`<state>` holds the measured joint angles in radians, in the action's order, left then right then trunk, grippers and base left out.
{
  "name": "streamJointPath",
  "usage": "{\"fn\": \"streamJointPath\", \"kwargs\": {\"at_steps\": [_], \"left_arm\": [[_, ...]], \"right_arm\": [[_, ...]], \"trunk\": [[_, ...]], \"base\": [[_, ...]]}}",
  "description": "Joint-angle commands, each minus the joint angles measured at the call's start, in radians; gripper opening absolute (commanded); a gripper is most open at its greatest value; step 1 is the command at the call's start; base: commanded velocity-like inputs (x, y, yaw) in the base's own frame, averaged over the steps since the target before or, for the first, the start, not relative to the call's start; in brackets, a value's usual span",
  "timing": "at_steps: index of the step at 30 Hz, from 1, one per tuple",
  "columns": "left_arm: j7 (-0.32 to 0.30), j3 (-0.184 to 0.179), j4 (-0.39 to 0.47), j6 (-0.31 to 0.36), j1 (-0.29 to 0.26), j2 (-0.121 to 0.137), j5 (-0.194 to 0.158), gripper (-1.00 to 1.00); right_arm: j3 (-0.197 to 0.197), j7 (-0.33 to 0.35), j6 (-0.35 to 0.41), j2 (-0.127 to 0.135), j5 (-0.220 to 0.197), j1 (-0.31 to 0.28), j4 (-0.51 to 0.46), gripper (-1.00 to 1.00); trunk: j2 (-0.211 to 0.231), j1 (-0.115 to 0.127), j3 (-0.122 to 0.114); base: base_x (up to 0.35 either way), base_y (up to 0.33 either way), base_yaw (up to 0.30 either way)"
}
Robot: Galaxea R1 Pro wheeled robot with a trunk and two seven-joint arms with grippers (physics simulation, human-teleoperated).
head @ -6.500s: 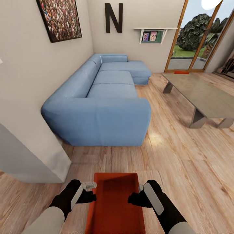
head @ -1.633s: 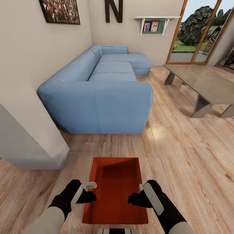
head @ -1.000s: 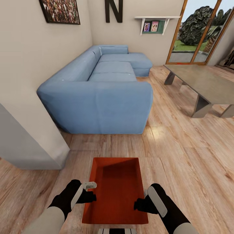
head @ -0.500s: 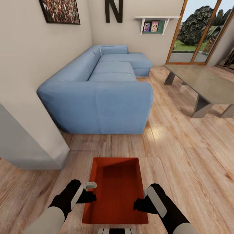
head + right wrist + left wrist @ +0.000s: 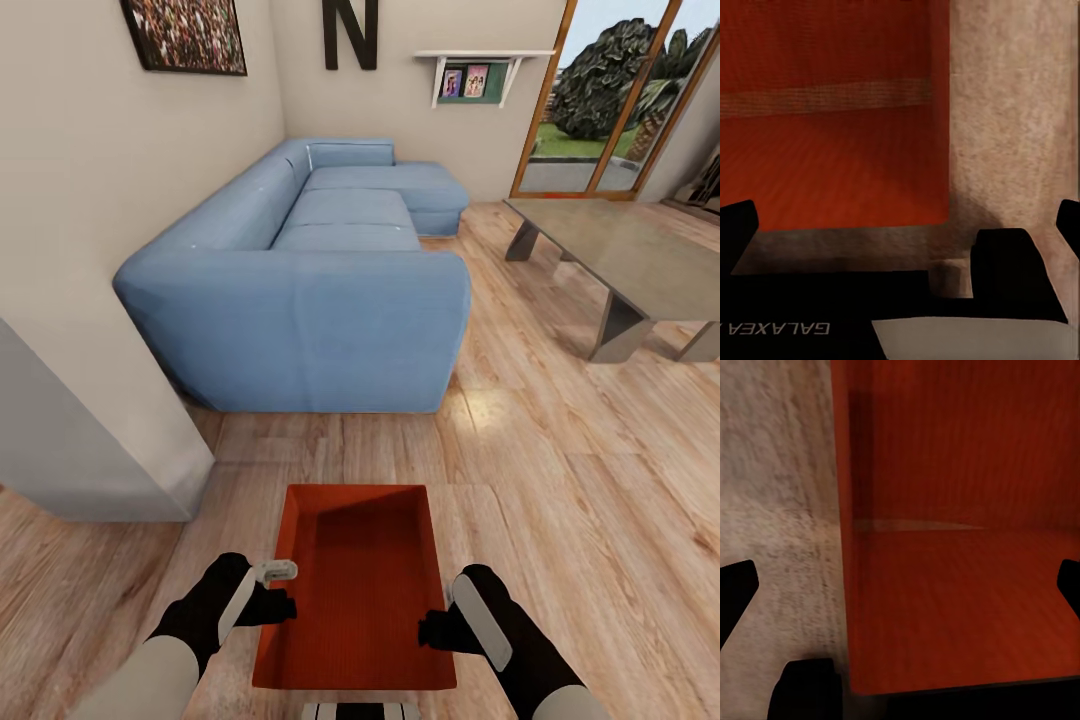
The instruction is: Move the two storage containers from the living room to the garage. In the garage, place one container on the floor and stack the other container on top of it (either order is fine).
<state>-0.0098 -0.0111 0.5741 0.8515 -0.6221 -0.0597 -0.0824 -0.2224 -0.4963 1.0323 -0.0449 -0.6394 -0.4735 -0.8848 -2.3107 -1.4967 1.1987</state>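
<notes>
Right arm pulled back along the orange bin.

Since 1.6 seconds ago the right gripper (image 5: 432, 633) has slid nearer the robot beside the storage container's (image 5: 360, 590) right wall. Over 6.5 seconds the head camera's view shifted, bringing the sofa (image 5: 300, 290) closer and showing more of the container.
</notes>
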Motion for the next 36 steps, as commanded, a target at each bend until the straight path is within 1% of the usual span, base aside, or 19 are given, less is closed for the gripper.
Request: {"fn": "streamJointPath", "kwargs": {"at_steps": [1,8,13,25,31,36], "left_arm": [[0.003,-0.001,0.001,0.004,0.0,0.0,-0.008,1.0],[0.004,-0.001,0.001,0.004,0.0,0.0,-0.007,1.0],[0.005,-0.001,0.001,0.004,0.0,0.0,-0.007,1.0],[0.008,-0.001,0.001,0.004,0.0,0.0,-0.007,1.0],[0.011,-0.001,0.001,0.004,0.001,0.0,-0.007,1.0],[0.011,-0.001,0.001,0.004,0.001,0.0,-0.007,1.0]], "right_arm": [[-0.002,-0.01,0.002,0.0,-0.009,0.0,-0.001,1.0],[-0.002,-0.008,0.002,-0.001,-0.007,0.0,-0.001,1.0],[-0.002,-0.008,0.002,-0.001,-0.008,0.0,-0.001,1.0],[-0.003,-0.007,0.002,-0.001,-0.007,0.0,-0.001,1.0],[-0.003,-0.007,0.002,-0.001,-0.008,0.0,-0.001,1.0],[-0.003,-0.007,0.002,-0.001,-0.008,0.0,-0.001,1.0]], "trunk": [[0.0,0.0,0.001],[0.0,0.0,0.001],[-0.035,-0.019,0.016],[-0.035,-0.019,0.016],[-0.077,-0.042,0.035],[-0.077,-0.042,0.035]], "base": [[0.0,0.0,0.0],[0.0,0.0,0.0],[0.0,0.0,0.0],[0.0,0.0,0.0],[0.0,0.0,0.0],[0.0,0.0,0.0]]}}
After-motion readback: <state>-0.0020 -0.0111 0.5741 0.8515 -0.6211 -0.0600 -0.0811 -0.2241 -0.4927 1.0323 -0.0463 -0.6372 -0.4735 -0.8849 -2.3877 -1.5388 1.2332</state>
